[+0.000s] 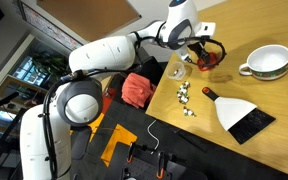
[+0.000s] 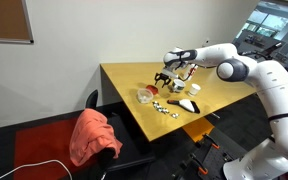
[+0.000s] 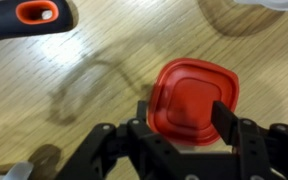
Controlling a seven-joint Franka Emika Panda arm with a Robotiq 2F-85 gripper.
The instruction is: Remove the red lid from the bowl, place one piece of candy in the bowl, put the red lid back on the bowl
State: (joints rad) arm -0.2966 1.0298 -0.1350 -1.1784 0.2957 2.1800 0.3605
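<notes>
Wrist view is showing the small flat red-orange lid (image 3: pixel 189 95) sitting below the gripper (image 3: pixel 182 118) jaws, on the wooden worktop (image 3: pixel 84 90) — one jaw is overlapping its edge, but they are open and not pinching it.

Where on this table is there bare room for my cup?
Bare wood lies between the white bowl and the dustpan, and beyond the glass bowl toward the corner of the table. It's crowded around the candies and the gripper at the red lid.
</notes>
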